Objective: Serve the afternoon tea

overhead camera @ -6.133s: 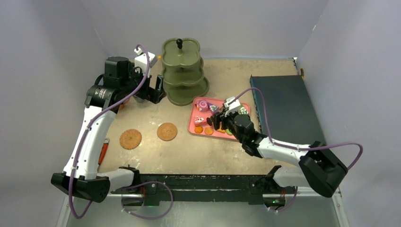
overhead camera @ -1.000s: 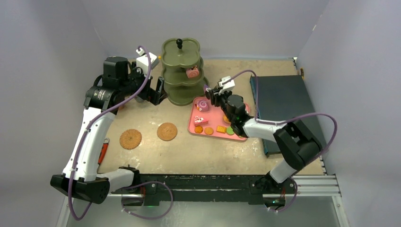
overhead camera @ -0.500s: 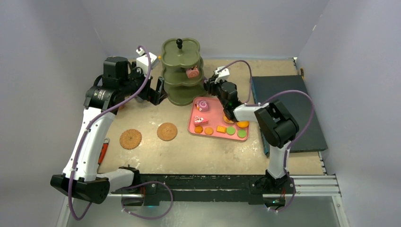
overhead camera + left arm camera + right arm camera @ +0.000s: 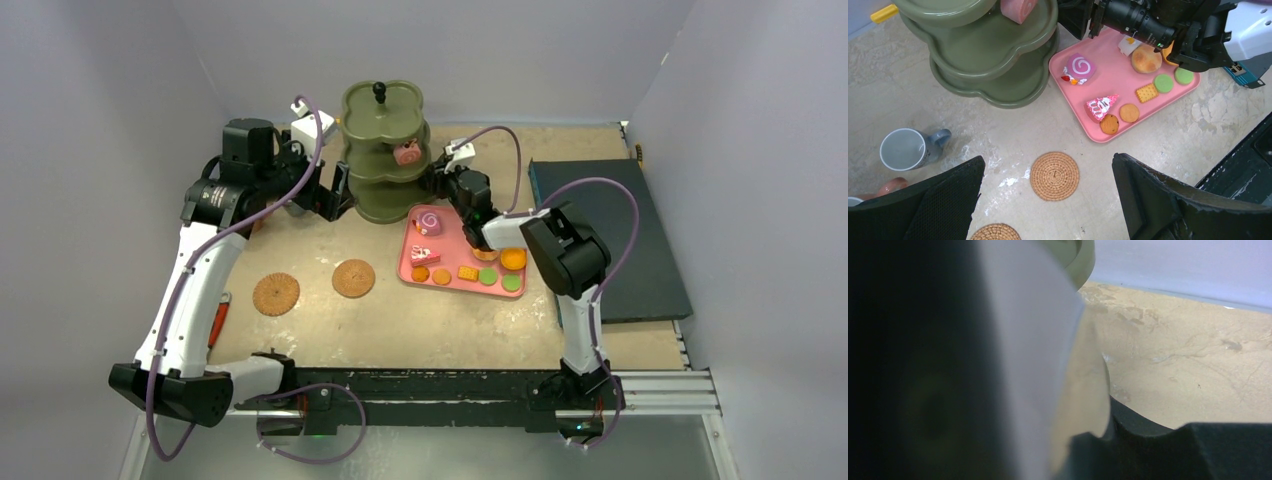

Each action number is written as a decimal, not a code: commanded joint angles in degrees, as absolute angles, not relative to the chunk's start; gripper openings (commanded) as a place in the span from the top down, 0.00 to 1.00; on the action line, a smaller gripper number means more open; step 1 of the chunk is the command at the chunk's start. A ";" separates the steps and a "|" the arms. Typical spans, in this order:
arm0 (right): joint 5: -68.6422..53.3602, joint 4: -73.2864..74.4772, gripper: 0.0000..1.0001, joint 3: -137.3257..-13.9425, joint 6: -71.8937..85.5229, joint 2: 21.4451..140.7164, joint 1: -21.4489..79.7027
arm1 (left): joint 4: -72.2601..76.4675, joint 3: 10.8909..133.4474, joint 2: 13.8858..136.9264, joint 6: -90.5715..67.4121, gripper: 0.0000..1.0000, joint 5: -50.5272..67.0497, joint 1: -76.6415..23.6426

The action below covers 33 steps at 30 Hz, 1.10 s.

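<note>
Nearest the arm bases, a brown coaster (image 4: 276,294) and a second coaster (image 4: 353,278) are lying flat on the desk (image 4: 450,330), apart from each other and bare. A red-handled tool (image 4: 218,320) is peeking out beside the left arm. Further in, the pink tray (image 4: 1113,80) is carrying a swirl roll (image 4: 1080,67), a cake slice (image 4: 1100,107), cookies, a cracker, green discs and a bun (image 4: 1146,58), with the right arm reaching across its far side. A dark board (image 4: 620,240) is lying to the right. The left pincer (image 4: 335,195) is hovering spread wide and holding nothing, just left of the olive stand (image 4: 385,150). Its arm is hiding the cups from above. The wrist view is catching the grey-blue cup (image 4: 910,149) upright, while the terracotta cup (image 4: 887,187) is mostly cut off. One pink pastry (image 4: 407,153) is sitting on the middle tier. The right pincer (image 4: 430,183) is pressing up against the stand's right side. Its own camera is filling with a pale blur, so I cannot tell whether it is pinching anything.
</note>
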<state>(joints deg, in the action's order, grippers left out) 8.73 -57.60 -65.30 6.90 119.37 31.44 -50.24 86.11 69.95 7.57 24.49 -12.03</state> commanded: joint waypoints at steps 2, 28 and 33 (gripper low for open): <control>7.98 -61.16 0.61 -69.88 8.00 120.78 31.37 | -48.43 87.54 69.89 8.06 0.01 25.52 -11.79; 10.19 -68.93 0.34 -45.37 11.70 102.08 32.67 | -48.93 87.36 68.04 6.79 0.01 26.95 -11.78; 11.21 -69.38 0.34 -39.49 11.78 98.61 35.14 | -49.12 87.29 67.72 6.58 0.01 27.29 -11.78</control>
<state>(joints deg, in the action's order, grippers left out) 9.72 -65.91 -42.76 11.14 101.60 32.97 -50.28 86.11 69.28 7.51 25.61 -12.03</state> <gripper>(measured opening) 0.660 0.994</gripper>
